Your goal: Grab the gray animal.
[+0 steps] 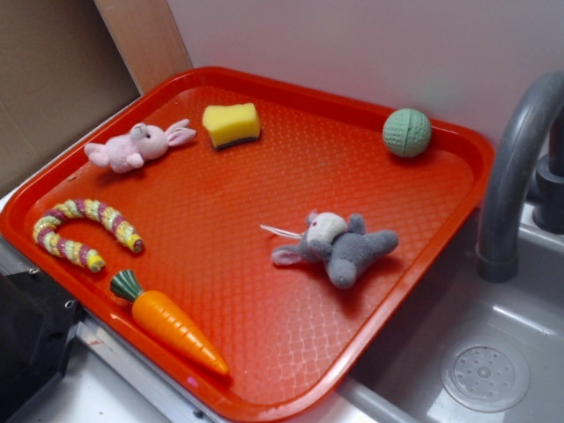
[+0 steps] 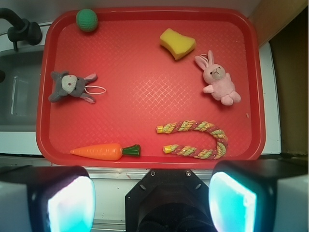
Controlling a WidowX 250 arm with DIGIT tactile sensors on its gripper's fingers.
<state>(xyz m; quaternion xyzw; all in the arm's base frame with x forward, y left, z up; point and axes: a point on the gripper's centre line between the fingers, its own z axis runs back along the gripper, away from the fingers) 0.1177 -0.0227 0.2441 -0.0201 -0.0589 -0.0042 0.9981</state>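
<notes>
The gray animal [image 1: 339, 245] is a small gray plush with a whitish face, pale ears and a thin white string loop. It lies on the red tray [image 1: 291, 106], toward the tray's right side near the sink. In the wrist view the gray animal [image 2: 71, 87] lies at the tray's left. My gripper [image 2: 153, 203] hangs high above and off the tray's near edge, far from the toy. Its jaws stand wide open with nothing between them. The exterior view shows only a dark part at the lower left corner.
On the tray [image 2: 145, 29] also lie a pink plush bunny [image 2: 218, 80], a yellow sponge [image 2: 177, 43], a green ball [image 2: 87, 20], an orange carrot [image 2: 102, 151] and a striped rope toy [image 2: 198, 140]. A gray faucet [image 1: 515, 167] and sink [image 1: 480, 352] adjoin the tray.
</notes>
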